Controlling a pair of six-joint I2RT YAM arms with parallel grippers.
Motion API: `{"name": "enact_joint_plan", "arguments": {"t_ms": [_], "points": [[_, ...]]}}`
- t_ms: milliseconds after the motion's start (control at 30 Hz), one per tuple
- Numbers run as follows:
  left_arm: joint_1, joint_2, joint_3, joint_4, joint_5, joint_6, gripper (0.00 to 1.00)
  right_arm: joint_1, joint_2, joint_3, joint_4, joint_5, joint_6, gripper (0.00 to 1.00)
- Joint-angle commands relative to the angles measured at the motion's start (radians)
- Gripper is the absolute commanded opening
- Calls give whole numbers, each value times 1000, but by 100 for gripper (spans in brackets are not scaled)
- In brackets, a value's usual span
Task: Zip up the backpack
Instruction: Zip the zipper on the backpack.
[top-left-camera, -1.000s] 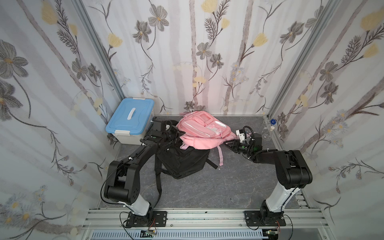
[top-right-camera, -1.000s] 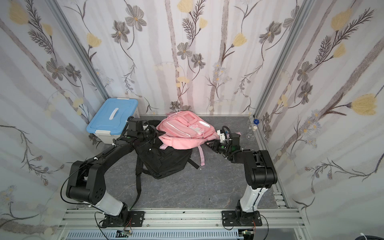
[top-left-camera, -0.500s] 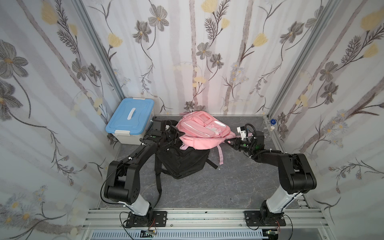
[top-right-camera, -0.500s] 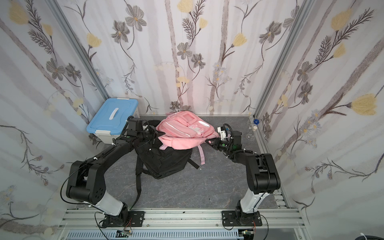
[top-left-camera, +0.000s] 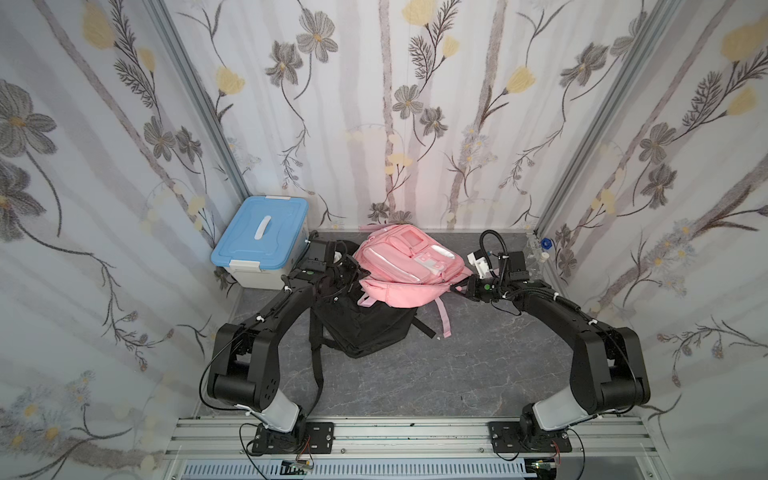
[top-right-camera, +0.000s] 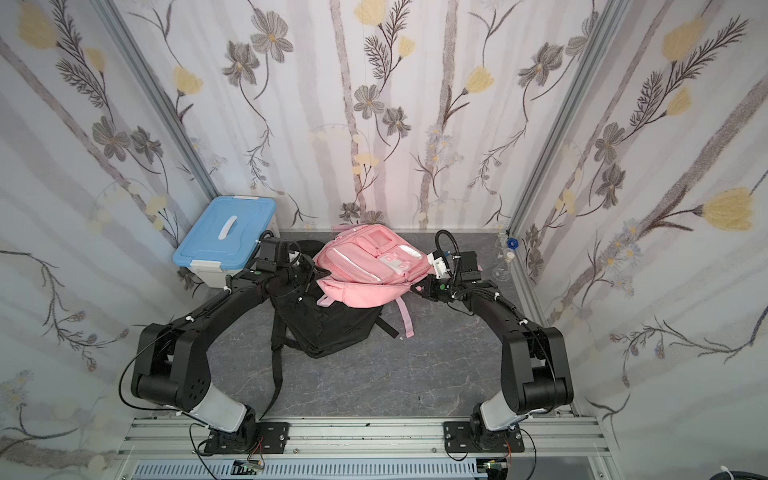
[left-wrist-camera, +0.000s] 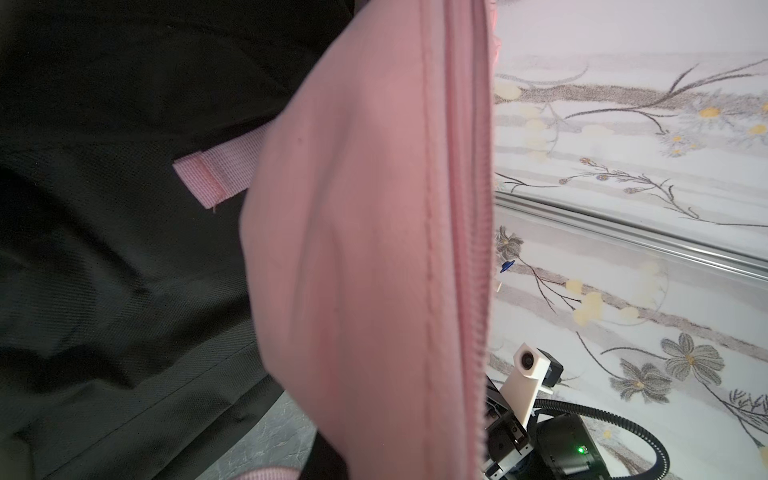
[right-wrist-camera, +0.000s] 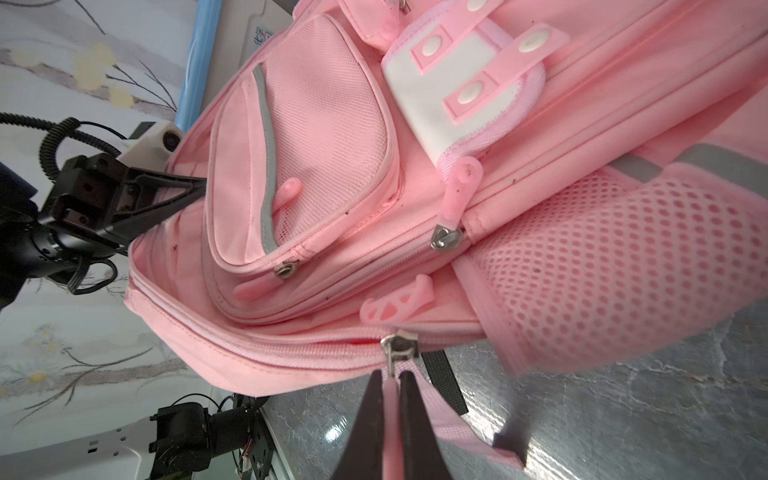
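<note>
Right wrist view: right claw (right-wrist-camera: 390, 374) is clenched on the pink pull tab (right-wrist-camera: 390, 401) of the main slider (right-wrist-camera: 398, 347). Left claw (right-wrist-camera: 201, 187) pinches the backpack (top-left-camera: 409, 270) at its left edge, bracing it. The backpack lies atop a black bag (top-left-camera: 365, 328), far middle of the counter (top-left-camera: 457, 374). Gripping's done, I'd say; next, drag that slider toward the left claw, keeping the fabric taut.

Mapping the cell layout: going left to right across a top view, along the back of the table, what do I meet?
Blue-lidded white plastic storage box, left gripper, pink fabric backpack, right gripper, small clear blue-capped bottle.
</note>
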Motion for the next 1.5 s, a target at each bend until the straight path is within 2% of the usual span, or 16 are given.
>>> {"name": "enact_joint_plan", "arguments": {"t_ms": [0,567,1167,1467], "points": [[-10,-11,15,1,-21,71,0,34,19,55,-215,36,-108,3],[-54,6,-3,7,-80,157,0,226,116,367,-502,100,-187,0],[-63,-4,-51,47,-96,171,0,330,152,515,-603,120,-188,0],[-83,-2,-66,63,-98,167,0,422,243,659,-652,151,-177,0]]}}
